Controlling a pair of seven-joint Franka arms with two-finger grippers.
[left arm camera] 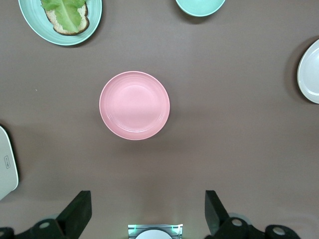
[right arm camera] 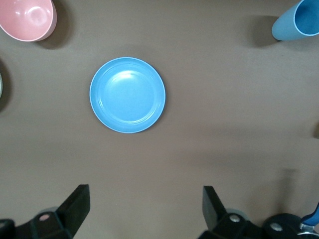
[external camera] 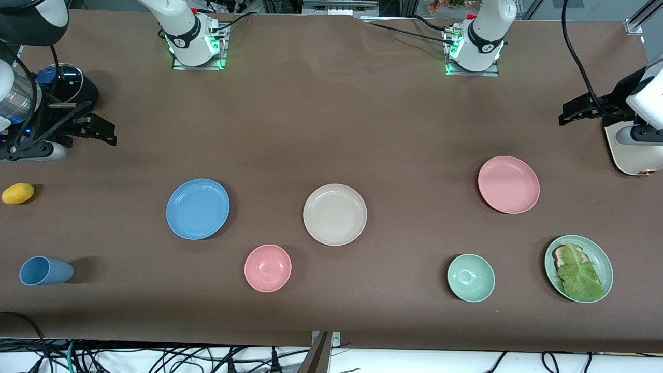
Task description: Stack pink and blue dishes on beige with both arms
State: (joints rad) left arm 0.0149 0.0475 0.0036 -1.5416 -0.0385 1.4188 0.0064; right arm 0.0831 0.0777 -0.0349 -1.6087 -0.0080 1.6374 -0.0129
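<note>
The beige plate point(external camera: 334, 214) lies mid-table with nothing on it. The blue plate point(external camera: 197, 209) lies beside it toward the right arm's end, and the pink plate point(external camera: 508, 184) toward the left arm's end; both are bare. My left gripper point(left arm camera: 147, 199) hangs open and high above the bare table, with the pink plate point(left arm camera: 134, 105) well below it and apart from its fingers. My right gripper point(right arm camera: 145, 195) is likewise open and high, with the blue plate point(right arm camera: 127, 94) far beneath. In the front view the grippers show at the two side edges: the right one at the left point(external camera: 570, 113), the left one at the right point(external camera: 101, 129).
A small pink bowl point(external camera: 268, 268), a pale green bowl point(external camera: 471, 277) and a pale green plate point(external camera: 601, 254) holding bread and lettuce lie nearer the front camera. A blue cup point(external camera: 45, 271) lies on its side and a yellow fruit point(external camera: 17, 193) sits at the right arm's end.
</note>
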